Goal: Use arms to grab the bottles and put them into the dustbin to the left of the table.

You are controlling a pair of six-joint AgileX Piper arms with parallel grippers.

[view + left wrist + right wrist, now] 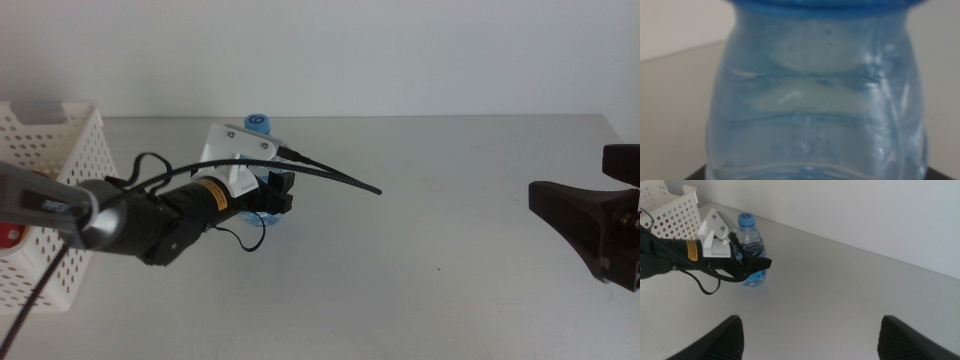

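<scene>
We log the small clear-blue plastic water bottle with its blue cap standing upright on the pale grey-white surface. It sits between the fingers of the left gripper, which reach around its lower body from the side. In the left wrist view the bottle fills nearly the whole frame, ribbed wall and blue cap rim right against the lens, so the fingers themselves are hidden there. We cannot tell whether they press the bottle or only flank it; from the right wrist view one dark finger lies across the bottle's front, touching or all but touching it.

Behind those fingers runs the left arm: white bracket just beside the bottle's shoulder, black body with a yellow label band, and a black cable arching past the bottle and out beyond the fingers.

Further back along that arm stands the white rectangular perforated plastic basket, well apart from the bottle. Something red shows through its open top; we cannot make out what.

The right gripper waits well apart from the bottle on the opposite side, high over the surface. Its two dark fingers stand wide, nothing between them.
</scene>
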